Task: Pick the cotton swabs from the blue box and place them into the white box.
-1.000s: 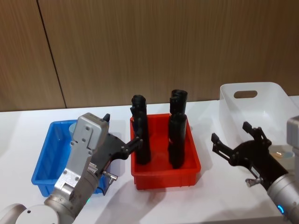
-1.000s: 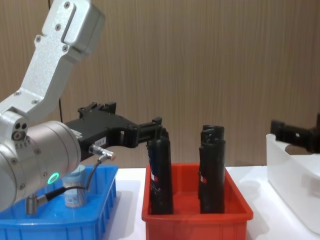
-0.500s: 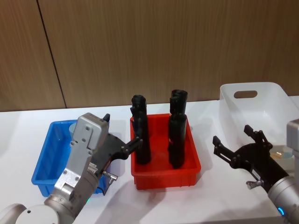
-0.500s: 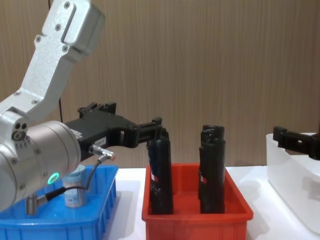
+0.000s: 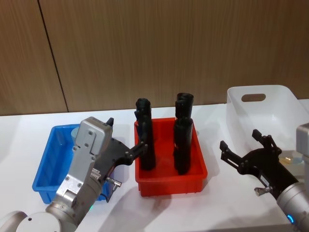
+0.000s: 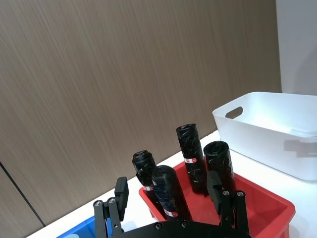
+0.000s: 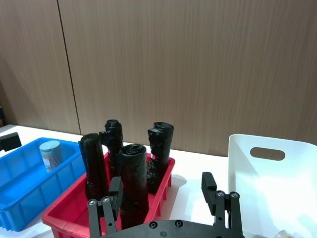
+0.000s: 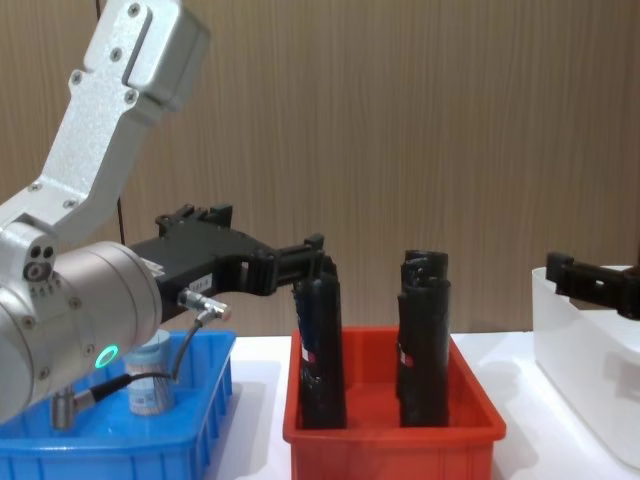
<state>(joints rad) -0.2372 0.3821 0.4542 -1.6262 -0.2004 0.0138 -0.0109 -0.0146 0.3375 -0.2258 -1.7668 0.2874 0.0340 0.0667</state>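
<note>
our left gripper hangs open and empty at the edge of the blue box, where cotton swabs sit; our right gripper gapes empty by the white box.

A brown wood-grain wall fills the upper frame above a white table. Lower left is the bright blue box with the cotton swabs, clear under a pale blue lid; centre, a red bin of black cylinders banded red and white; right, the translucent white box. The left gripper and right gripper are black.
</note>
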